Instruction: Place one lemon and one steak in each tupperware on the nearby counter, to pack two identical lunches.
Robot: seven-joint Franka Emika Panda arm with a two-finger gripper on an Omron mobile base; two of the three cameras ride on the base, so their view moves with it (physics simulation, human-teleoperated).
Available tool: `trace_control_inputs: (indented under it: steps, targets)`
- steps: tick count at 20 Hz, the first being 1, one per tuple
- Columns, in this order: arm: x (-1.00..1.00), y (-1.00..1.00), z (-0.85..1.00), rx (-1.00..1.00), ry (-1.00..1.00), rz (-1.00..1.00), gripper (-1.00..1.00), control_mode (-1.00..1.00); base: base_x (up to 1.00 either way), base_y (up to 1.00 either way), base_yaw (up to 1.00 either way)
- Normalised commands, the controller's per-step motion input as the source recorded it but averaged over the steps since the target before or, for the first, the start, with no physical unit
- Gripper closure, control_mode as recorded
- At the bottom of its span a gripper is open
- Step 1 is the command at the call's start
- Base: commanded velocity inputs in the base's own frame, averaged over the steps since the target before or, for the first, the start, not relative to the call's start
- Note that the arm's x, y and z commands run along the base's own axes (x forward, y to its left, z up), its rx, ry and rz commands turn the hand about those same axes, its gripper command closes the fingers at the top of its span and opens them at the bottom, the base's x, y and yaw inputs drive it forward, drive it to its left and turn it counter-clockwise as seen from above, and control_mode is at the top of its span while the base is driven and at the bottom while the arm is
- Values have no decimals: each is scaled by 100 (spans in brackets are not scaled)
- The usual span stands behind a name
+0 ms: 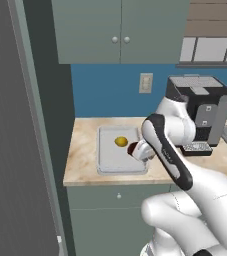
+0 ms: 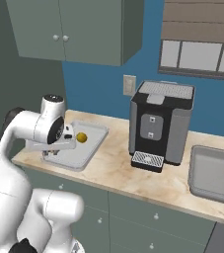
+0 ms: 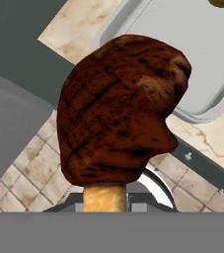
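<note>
My gripper [image 1: 135, 149] is shut on the steak [image 3: 118, 118], a dark red-brown slab with a tan end at its base. In the left base view the steak [image 1: 132, 148] hangs just above the front right part of the left tupperware [image 1: 110, 157], a shallow grey tray on the counter [image 1: 82, 150]. One yellow lemon [image 1: 120, 142] lies inside that tray, behind the steak. The right base view has the same tray [image 2: 74, 153] with the lemon [image 2: 81, 137], and my hand over its near edge. A second tupperware [image 2: 212, 173] sits far right on the counter [image 2: 118, 168]. My fingertips show below the meat, around its tan end.
A black and grey coffee machine [image 2: 160, 123] stands on the counter between the two trays, close behind my arm [image 1: 170, 150]. Wall cabinets [image 1: 120, 30] hang above. A dark tall panel [image 1: 15, 150] borders the counter's left end. Cabinet fronts and tiled floor [image 3: 19, 173] lie below the edge.
</note>
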Motion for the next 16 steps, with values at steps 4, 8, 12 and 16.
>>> trace_control_inputs:
  steps: [4,8,12,16]
  targets:
    - [55,8,-39,0,0,0,100,-100,0,0,0]
    - [57,9,-27,0,0,0,100,-100,0,0,0]
    - [60,10,-25,0,3,0,100,-100,0,0,0]
    - [60,5,-37,0,8,0,100,-100,0,0,0]
